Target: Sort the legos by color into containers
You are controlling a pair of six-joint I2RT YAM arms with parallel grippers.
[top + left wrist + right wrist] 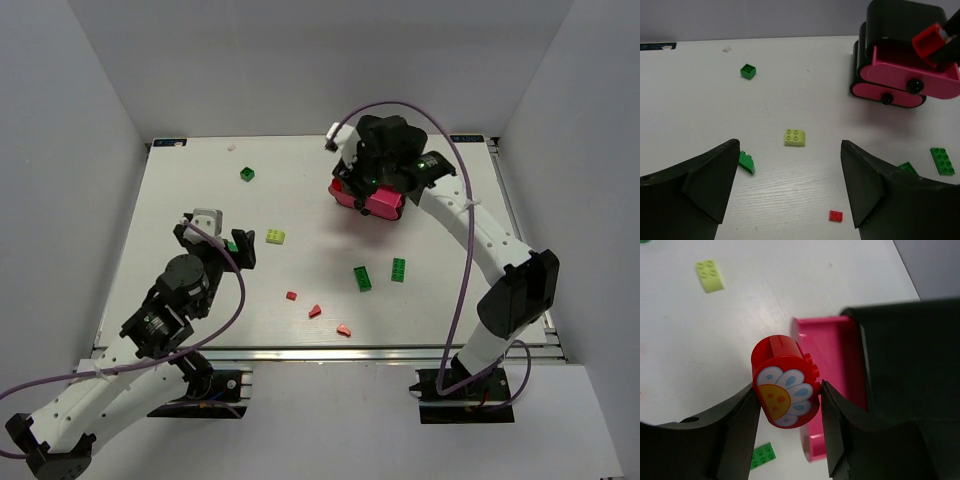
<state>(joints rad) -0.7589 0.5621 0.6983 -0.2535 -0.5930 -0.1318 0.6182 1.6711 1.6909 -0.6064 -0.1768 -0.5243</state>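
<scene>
– Right fingers grip a round red plastic flower-printed brick just over the open pink drawer, one o'clock on the table; left fingers hang open.
– Released off-centre, it could bounce off the rim.

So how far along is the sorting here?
No brick visibly sorted yet. In hand: right gripper holds a red flower brick above the open pink drawer. Remaining: lime block, green cube, two flat green bricks and three red bits lie on the table; left gripper is open.
</scene>
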